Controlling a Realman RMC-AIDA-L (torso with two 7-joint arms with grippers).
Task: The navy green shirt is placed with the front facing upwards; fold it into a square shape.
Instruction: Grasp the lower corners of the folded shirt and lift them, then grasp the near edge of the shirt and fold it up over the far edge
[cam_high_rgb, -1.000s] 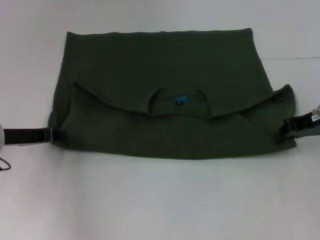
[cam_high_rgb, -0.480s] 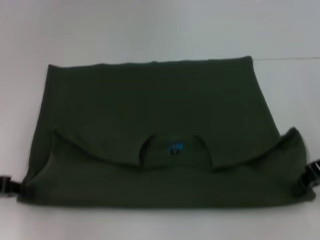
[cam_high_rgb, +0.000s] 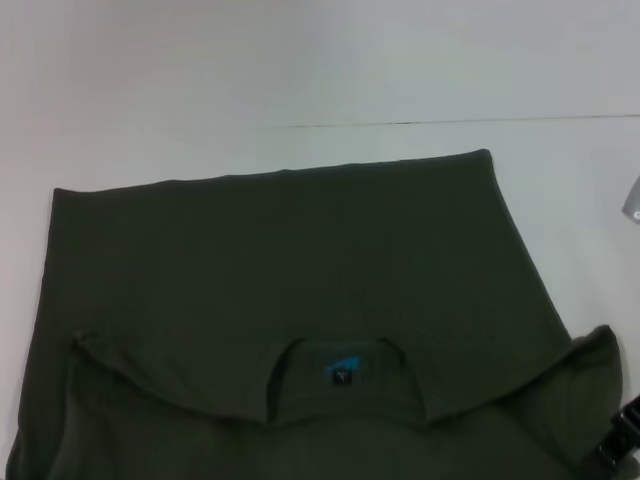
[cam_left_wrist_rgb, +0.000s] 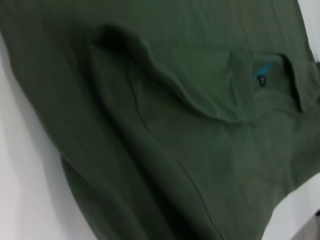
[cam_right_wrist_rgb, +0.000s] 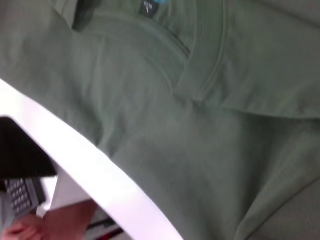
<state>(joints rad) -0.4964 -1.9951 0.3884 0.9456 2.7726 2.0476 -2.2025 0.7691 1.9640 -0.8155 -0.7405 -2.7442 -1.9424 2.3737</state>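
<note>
The right gripper (cam_high_rgb: 618, 445) shows only as a dark piece at the near right corner of the head view, against the right edge of the navy green shirt (cam_high_rgb: 300, 300); whether its fingers are apart or closed cannot be told. The left gripper is not visible in any view. There is one shirt, lying on a plain white table (cam_high_rgb: 200, 90), its far edge straight and its near part running out of the picture. One neck label (cam_high_rgb: 344, 368) with blue print sits inside the ribbed collar (cam_high_rgb: 345, 345), on the near half of the cloth, under a curved folded flap that runs left to right. A thin dark line (cam_high_rgb: 450, 122) crosses the table beyond the shirt. The left wrist view shows the fold ridge (cam_left_wrist_rgb: 150, 75) up close, with the label (cam_left_wrist_rgb: 262, 75) further along. The right wrist view alone shows the table's near edge (cam_right_wrist_rgb: 75, 150), with a dark object (cam_right_wrist_rgb: 20, 150), a keypad-like thing (cam_right_wrist_rgb: 20, 195) and something skin-toned (cam_right_wrist_rgb: 50, 222) beyond it.
</note>
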